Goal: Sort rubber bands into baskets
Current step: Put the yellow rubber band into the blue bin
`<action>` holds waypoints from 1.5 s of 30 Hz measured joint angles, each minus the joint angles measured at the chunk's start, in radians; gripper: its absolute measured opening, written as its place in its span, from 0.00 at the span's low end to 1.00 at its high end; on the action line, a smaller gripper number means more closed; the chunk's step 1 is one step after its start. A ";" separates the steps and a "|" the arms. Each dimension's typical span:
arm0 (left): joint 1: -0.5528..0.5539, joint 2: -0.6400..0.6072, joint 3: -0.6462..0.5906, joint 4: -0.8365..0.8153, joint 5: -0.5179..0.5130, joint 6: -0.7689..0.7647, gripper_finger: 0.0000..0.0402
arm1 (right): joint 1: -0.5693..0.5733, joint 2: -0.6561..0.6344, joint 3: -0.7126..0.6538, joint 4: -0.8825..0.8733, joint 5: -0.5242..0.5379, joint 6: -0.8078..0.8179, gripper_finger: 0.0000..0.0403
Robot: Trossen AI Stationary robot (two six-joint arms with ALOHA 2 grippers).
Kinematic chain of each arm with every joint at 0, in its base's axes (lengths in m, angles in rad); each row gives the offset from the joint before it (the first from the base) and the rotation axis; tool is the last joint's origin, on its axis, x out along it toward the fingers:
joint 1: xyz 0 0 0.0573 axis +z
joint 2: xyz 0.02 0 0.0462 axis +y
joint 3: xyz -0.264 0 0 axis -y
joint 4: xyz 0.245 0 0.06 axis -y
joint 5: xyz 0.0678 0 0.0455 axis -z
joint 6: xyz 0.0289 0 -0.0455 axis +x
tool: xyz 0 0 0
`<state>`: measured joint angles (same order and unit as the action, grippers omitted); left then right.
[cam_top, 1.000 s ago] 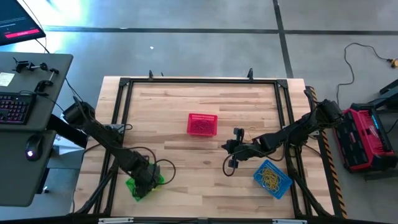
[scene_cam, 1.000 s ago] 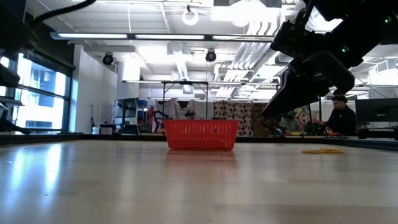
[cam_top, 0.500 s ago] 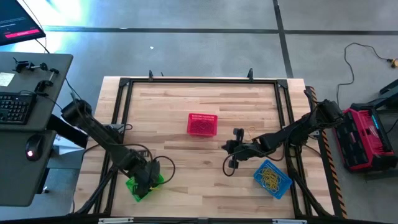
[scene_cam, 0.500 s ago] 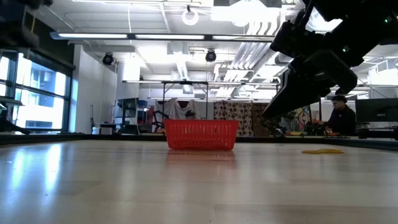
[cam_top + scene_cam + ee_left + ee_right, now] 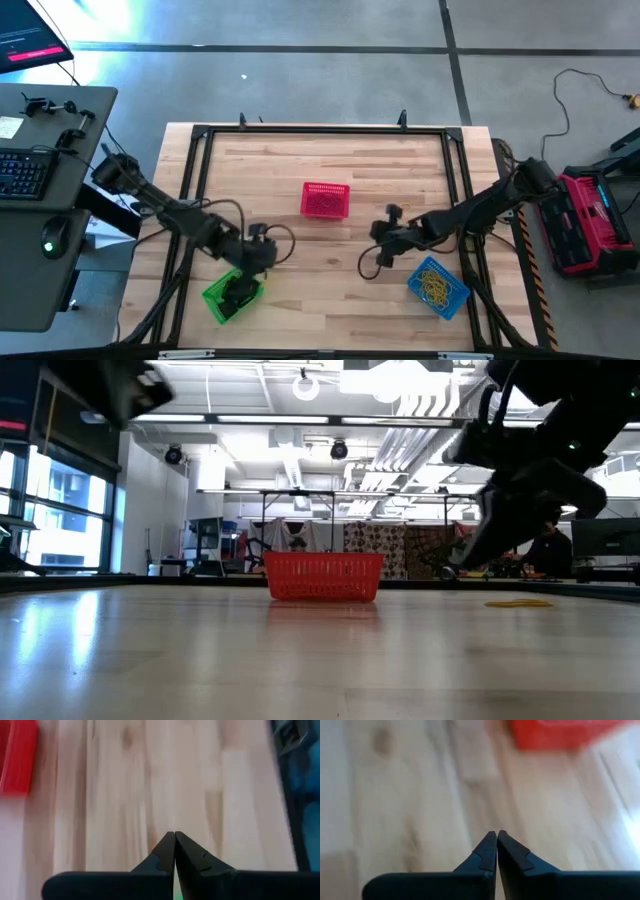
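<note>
The green basket (image 5: 232,295) stands near the table's front left with dark bands in it. The red basket (image 5: 325,199) stands mid-table and shows in the low view (image 5: 322,576). The blue basket (image 5: 438,285) at the front right holds yellow rubber bands (image 5: 435,284). One yellow band (image 5: 518,602) lies flat on the table. My left gripper (image 5: 174,840) is shut and empty, above the table just right of and beyond the green basket (image 5: 262,250). My right gripper (image 5: 497,838) is shut and empty, between the red and blue baskets (image 5: 385,235).
A black metal frame (image 5: 320,130) runs around the wooden table top. Bare wood lies between the baskets. A desk with a keyboard (image 5: 20,175) stands off the table's left side and a red case (image 5: 590,215) off its right. A person (image 5: 548,545) sits in the room behind.
My left gripper has left the spot over the green basket, going up and toward the table's far right, toward the middle. My right gripper has shifted a little toward the table's right edge. The baskets have stayed in place.
</note>
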<state>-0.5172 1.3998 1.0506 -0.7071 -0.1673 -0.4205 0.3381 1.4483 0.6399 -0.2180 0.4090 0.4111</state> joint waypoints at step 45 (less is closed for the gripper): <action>0.257 0.000 -0.532 1.291 -0.066 0.266 0.00 | -0.357 0.036 0.006 -0.408 -0.365 -0.233 0.14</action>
<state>-0.2604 1.4002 0.5183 0.5842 -0.2329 -0.1547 -0.0193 1.4840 0.6461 -0.6262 0.0437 0.1783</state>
